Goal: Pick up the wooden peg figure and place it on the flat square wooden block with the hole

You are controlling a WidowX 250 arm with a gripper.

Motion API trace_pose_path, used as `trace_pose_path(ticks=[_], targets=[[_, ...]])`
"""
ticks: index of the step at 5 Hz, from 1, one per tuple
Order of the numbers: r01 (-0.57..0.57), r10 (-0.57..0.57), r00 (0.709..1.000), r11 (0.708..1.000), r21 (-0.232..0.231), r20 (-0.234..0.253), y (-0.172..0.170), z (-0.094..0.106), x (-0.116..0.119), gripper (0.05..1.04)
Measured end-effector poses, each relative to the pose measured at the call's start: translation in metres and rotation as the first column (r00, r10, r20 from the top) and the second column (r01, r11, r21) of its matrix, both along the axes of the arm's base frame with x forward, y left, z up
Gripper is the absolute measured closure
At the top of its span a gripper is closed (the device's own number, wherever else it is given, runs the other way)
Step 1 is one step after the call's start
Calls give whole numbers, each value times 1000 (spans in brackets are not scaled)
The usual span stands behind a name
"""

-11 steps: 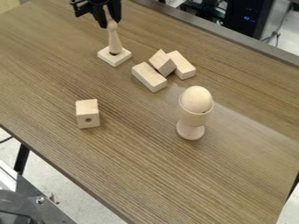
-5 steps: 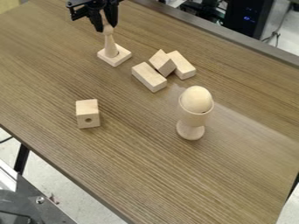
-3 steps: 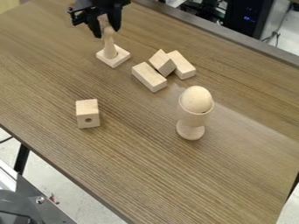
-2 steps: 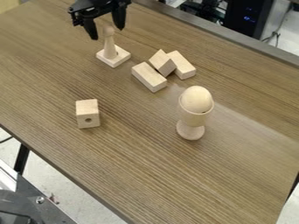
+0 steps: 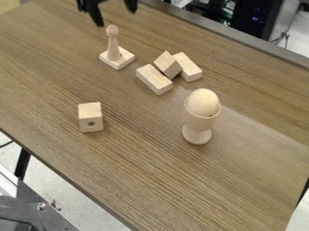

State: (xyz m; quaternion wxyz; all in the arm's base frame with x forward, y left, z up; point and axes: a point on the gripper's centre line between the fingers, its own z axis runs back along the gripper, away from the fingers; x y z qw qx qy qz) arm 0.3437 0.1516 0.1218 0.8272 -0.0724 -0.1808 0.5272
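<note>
Camera view: hovers with empty, parted fingers (image 5: 94, 13) above upright peg (image 5: 113, 47).
Likely at release step; calls for lifting clear without nudging it.

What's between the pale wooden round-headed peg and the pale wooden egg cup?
A pale rectangular wooden block, with two similar blocks beside it, in the camera view.

The rectangular tabletop (image 5: 120, 180) is mid-brown, streaked with darker wood grain running from upper left to lower right, with a paler sheen at right. Pale beige colours the slender wooden peg (image 5: 113, 47) and flat square wooden base (image 5: 125, 59) at upper left, three rectangular wooden blocks (image 5: 154, 80) at upper centre, and the wooden egg (image 5: 203, 101) and rounded wooden cup (image 5: 199, 122) at right. The two-fingered gripper (image 5: 115, 18) at top left is black.
</note>
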Motion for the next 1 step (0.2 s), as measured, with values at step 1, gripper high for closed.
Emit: trace_pose_path(ticks=[1], targets=[[20,-20,994,1000,-7,110,3,45,-9,83]])
